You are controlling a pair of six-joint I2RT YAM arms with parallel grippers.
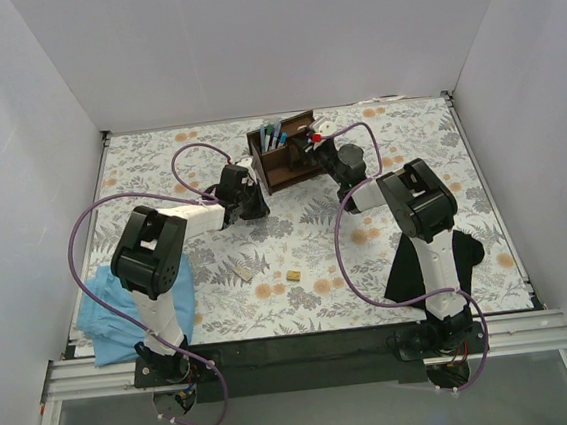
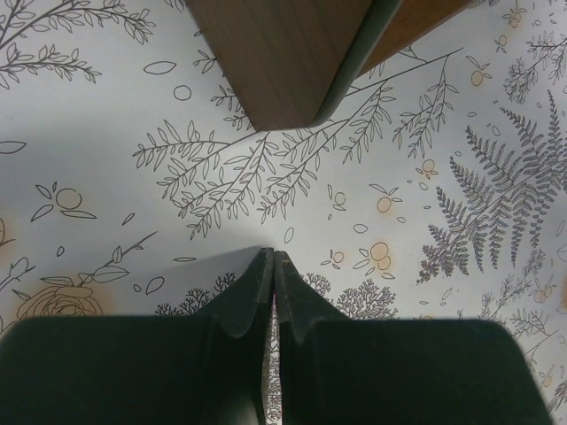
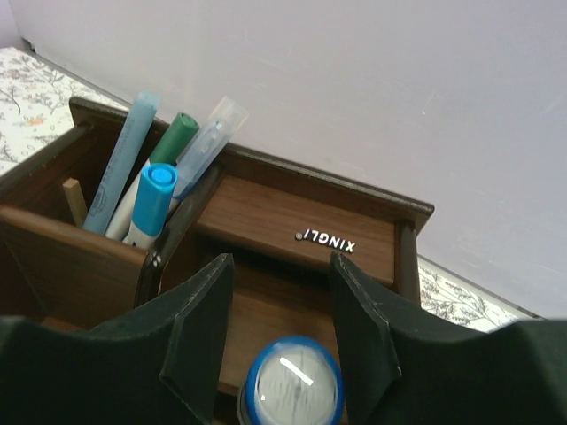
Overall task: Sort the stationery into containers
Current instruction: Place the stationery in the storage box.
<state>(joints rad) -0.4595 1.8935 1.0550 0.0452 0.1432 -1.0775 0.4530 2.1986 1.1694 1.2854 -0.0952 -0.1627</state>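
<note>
**Right gripper stands open over organiser shelf**

Right gripper (image 3: 282, 266), filling the bottom of its wrist view, has its jaws well apart. The cylinder (image 3: 292, 385) stands upright between them at lower centre. A sliver of gap shows on either side of its blue rim, so the fingers appear to hold nothing. The cylinder is in the organiser (image 3: 53, 257), over the low shelf to the right of the tall slot where the pens (image 3: 151, 195) lean at upper left. Its base is hidden, so whether it is fully seated cannot be told.

From above, the organiser sits at upper centre of the table (image 1: 407, 140). The left gripper (image 2: 273, 257) hangs just off its lower-left corner, jaws pressed together and empty. The block (image 1: 293, 274) and the beige piece (image 1: 243, 273) lie near each other at lower centre, well apart from the organiser.

The step in hand looks like closing the right gripper on the cylinder. Done well, that means keeping the jaws centred on the blue rim as they close, so that neither finger drags it over. Any swing toward upper left risks knocking the leaning pens. The two small items left on the table are low and flat and will likely need a squared, careful pinch.
</note>
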